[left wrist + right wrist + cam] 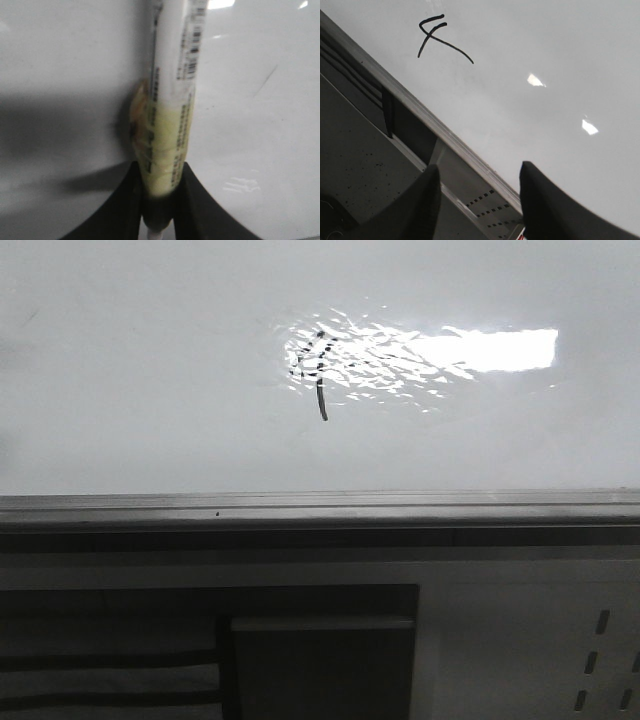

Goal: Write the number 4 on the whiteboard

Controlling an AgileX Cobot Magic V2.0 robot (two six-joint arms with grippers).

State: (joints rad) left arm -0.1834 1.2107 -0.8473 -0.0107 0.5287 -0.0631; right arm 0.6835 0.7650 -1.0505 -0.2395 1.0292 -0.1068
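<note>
The whiteboard [150, 390] fills the upper front view, glossy white with bright glare. The number 4 [319, 375] is a thin dark mark, a vertical stroke with broken upper strokes inside the glare. It also shows in the right wrist view [437, 37] as a clear dark figure on the whiteboard [545, 45]. My left gripper [161, 195] is shut on a white and yellowish marker pen [172, 90] held over the whiteboard [60, 60]. My right gripper [480, 192] is open and empty, above the board's lower rail. Neither gripper shows in the front view.
A grey metal rail [320, 508] edges the board's near side, also in the right wrist view [420, 112]. Below it stands a dark panelled cabinet [310, 650] with slots [600, 660].
</note>
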